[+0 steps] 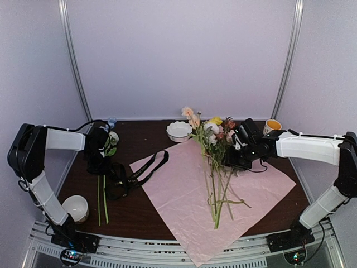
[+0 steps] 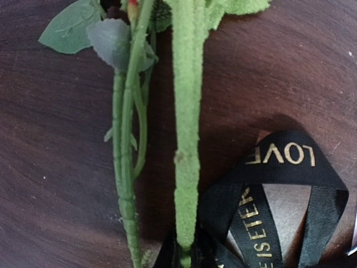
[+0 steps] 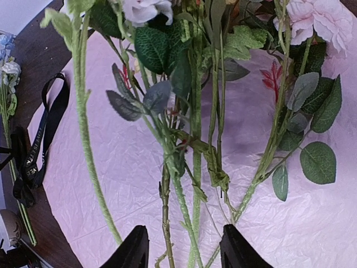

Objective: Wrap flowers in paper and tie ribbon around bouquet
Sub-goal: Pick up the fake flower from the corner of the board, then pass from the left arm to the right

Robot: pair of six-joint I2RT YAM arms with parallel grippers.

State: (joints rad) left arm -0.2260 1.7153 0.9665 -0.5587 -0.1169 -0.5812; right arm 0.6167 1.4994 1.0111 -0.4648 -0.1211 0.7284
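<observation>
The paper was spread pink side up at the middle of the desk. Most flowers were laid on it, heads toward the far edge. The right gripper was held wide astride their stems. The left gripper, near the left edge, was closed on one of two more stems beside the ribbon.

My left arm: elbow folded back, forearm reaching right, held low. My left gripper points down, jaws closed. My right arm: forearm stretched left, roughly level. My right gripper has jaws parted, both black fingers standing well apart.
</observation>
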